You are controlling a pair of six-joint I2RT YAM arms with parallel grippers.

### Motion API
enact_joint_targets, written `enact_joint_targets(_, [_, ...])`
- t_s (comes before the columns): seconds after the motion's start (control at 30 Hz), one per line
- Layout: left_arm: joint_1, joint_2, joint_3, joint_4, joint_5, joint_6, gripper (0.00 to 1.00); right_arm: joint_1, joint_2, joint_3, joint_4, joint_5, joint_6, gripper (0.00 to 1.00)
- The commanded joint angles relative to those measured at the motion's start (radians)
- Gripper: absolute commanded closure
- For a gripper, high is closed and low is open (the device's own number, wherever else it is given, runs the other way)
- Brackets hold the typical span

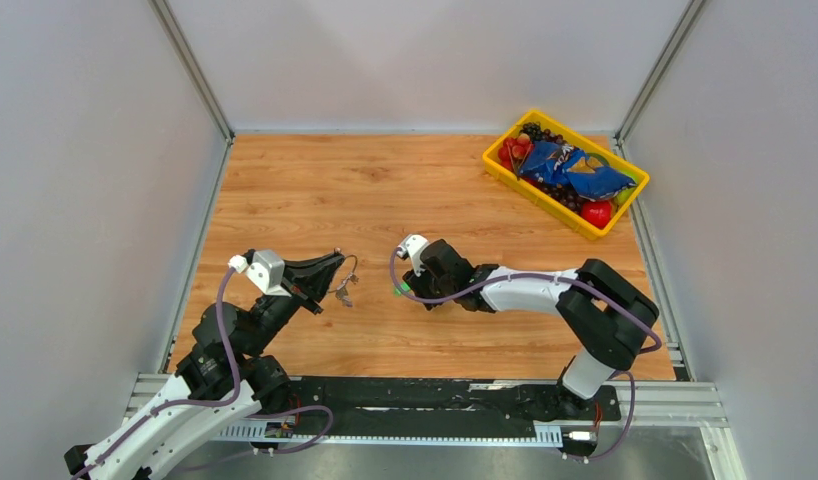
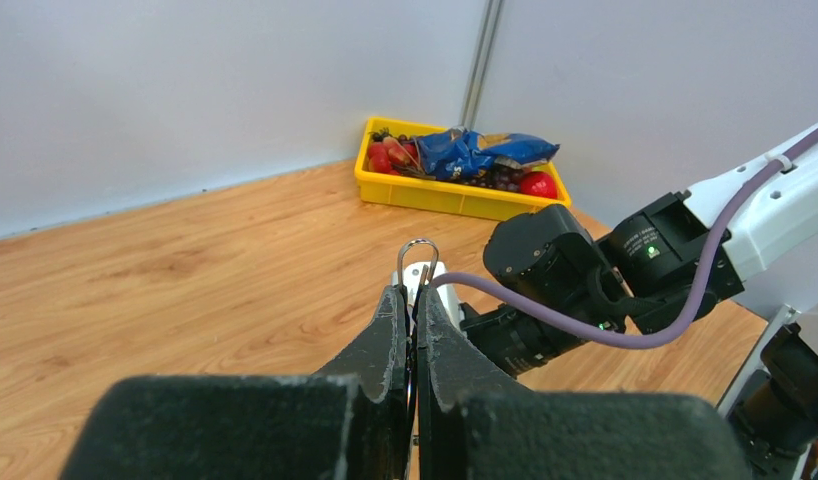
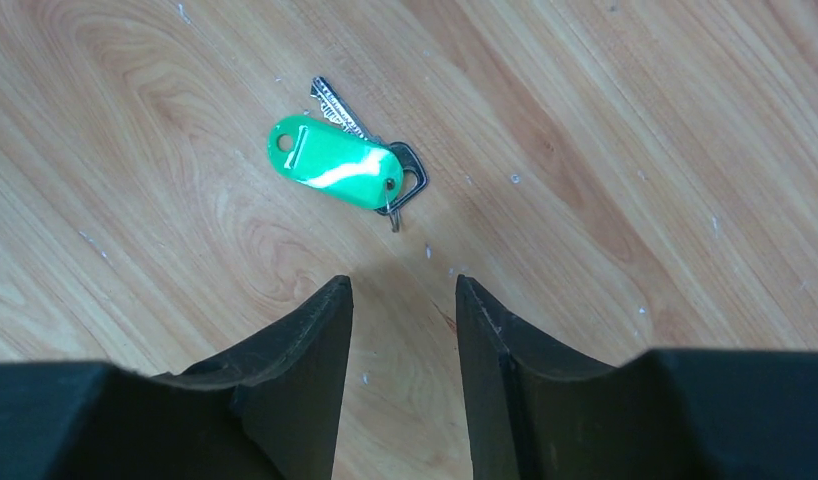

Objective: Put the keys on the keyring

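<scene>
Left end effector [image 1: 328,274]: clamping together on the keyring [image 2: 417,257], holding the wire loop raised over the bench [image 1: 385,180], loop poking past the fingertips toward the other arm.
Hanging piece [image 1: 343,293]: dangling under the keyring; too small for telling whether a key.
Green-tagged key [image 3: 335,165]: lying flat on the bench between the two arms, directly under the right wrist; blade peeking out past the tag's upper-left end, dark bow showing at its lower right.
Long axis: running diagonally in the right wrist view, upper left to lower right, skewed against the line across the jaws.
Right end effector [image 3: 403,285]: hovering with jaws apart, gripping nothing; key sitting just ahead of the fingertips and slightly left of the gap.
Nearer arm: right, clearly.
Coming move, judging: likely calling for easing forward and a touch left, perhaps turning the wrist to be squaring up on the tag.
Yellow tray [image 1: 535,197]: sitting at the far right corner, well apart.
</scene>
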Motion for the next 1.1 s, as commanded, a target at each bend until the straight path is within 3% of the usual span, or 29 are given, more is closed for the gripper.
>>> enact_joint_targets(0.0, [0.003, -0.011, -0.003, 0.040, 0.007, -0.010, 1.00, 0.001, 0.009, -0.032, 0.176, -0.057, -0.064, 0.54])
enact_joint_targets(0.23, [0.003, -0.008, -0.006, 0.043, 0.008, -0.008, 1.00, 0.000, 0.044, -0.052, 0.235, -0.059, -0.080, 0.55])
enact_joint_targets(0.73, [0.003, 0.009, -0.007, 0.046, 0.016, -0.005, 1.00, -0.005, 0.067, -0.055, 0.242, -0.045, -0.080, 0.67])
enact_joint_targets(1.07, [0.003, 0.025, -0.006, 0.057, 0.017, -0.003, 1.00, -0.028, 0.069, -0.043, 0.238, -0.069, -0.079, 0.90])
